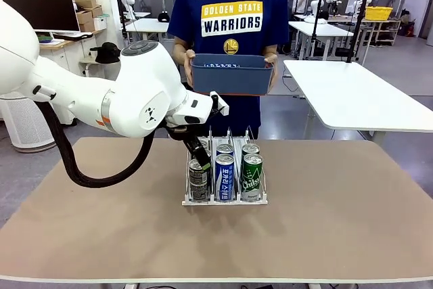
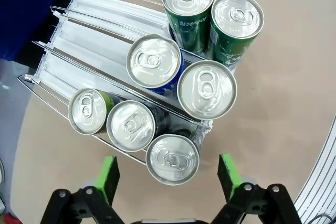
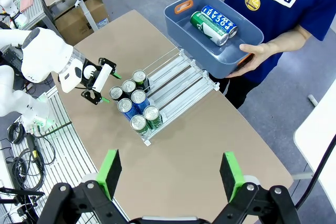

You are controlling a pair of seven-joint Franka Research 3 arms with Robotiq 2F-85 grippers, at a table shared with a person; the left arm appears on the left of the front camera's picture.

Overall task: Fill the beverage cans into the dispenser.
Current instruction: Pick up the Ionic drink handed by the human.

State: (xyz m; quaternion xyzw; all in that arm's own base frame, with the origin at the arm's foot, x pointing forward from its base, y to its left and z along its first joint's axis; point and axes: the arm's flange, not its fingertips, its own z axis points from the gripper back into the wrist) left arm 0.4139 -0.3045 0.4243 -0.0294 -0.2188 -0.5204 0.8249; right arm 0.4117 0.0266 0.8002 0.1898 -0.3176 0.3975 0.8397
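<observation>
In the front view the left pincer [image 1: 196,150] hung low at the middle of the frame, over the left lane of the dispenser [image 1: 223,201], which stood on the counter [image 1: 338,221] with cans [image 1: 224,177] lined up behind its front lip; at upper centre a person held a blue-grey bin [image 1: 230,79] in both hands. In the left wrist view the pincer's green pads [image 2: 108,177] stood wide apart at the bottom edge, gripping nothing, with the front dark can [image 2: 172,158] just above and between them and seven cans in all crowding the low end of the lanes. In the right wrist view the right pincer [image 3: 170,179] gaped wide and empty high over the counter, and two loose cans [image 3: 212,24] lay in the bin at upper right. The sensible course looked like lifting the left pincer straight up, pads clear of the neighbouring tops, then taking a bin can by its sides and setting it upright at a lane's bare upper end.
</observation>
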